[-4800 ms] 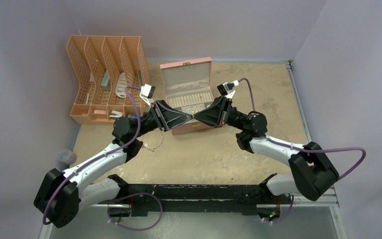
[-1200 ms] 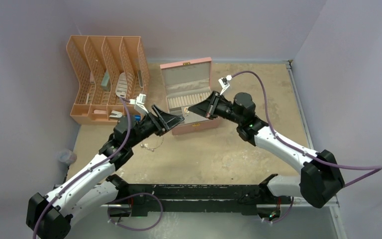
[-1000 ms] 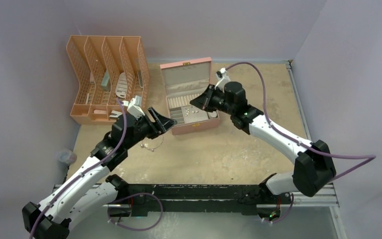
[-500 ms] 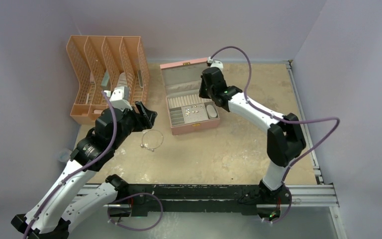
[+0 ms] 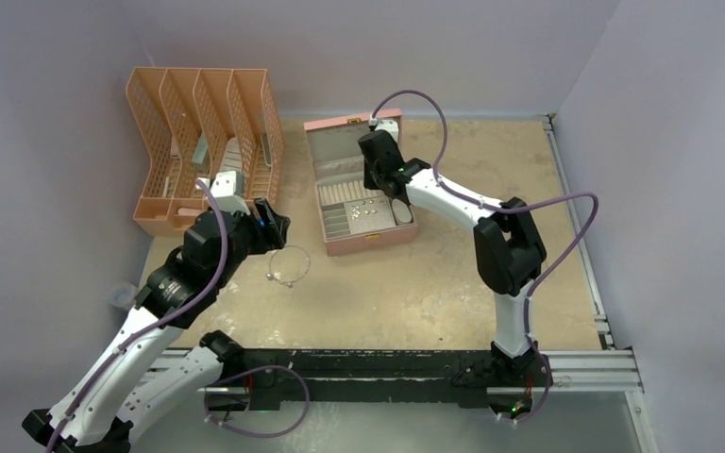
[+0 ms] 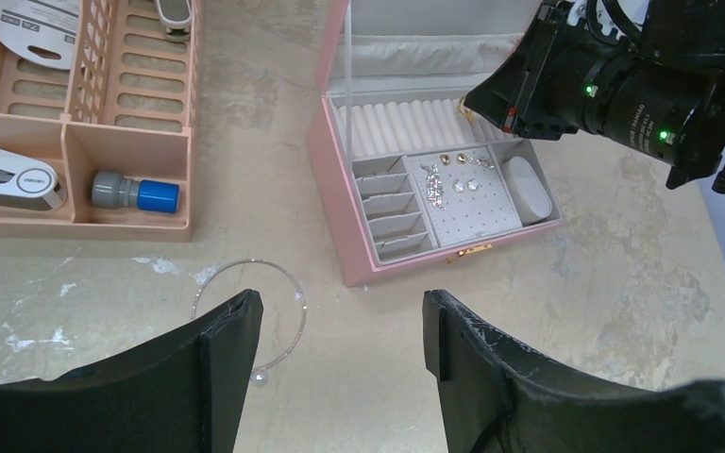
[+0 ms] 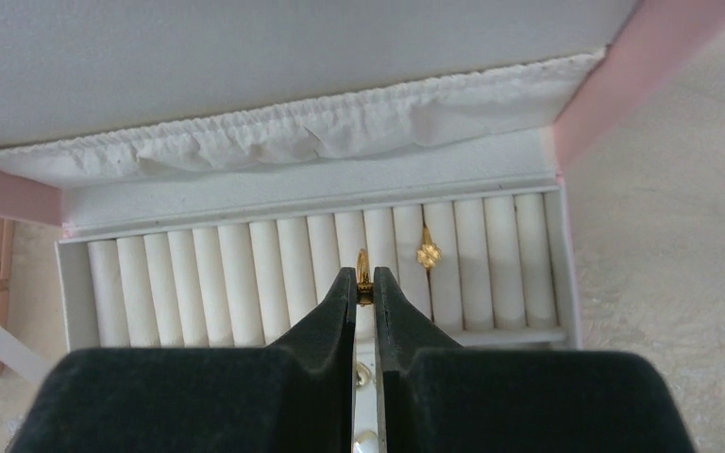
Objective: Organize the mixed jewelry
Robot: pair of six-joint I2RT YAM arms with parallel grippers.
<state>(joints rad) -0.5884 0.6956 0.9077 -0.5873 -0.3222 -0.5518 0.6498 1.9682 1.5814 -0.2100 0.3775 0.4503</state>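
Right gripper [image 7: 364,279] — pinching a gold ring [image 7: 362,268] — has reached the ring rolls [image 7: 236,283].

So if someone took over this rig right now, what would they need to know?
Right hand: shut on a small gold ring, over the white ring rolls of the open pink jewelry box. I cannot tell whether it is seated yet.
Left hand: open, empty, over the thin silver loop lying on the table beside the box.
Done: a gold flower-shaped ring sits in the rolls, and small earrings are on the box's pad.
Left: release the held ring into the rolls, then put away the silver loop.
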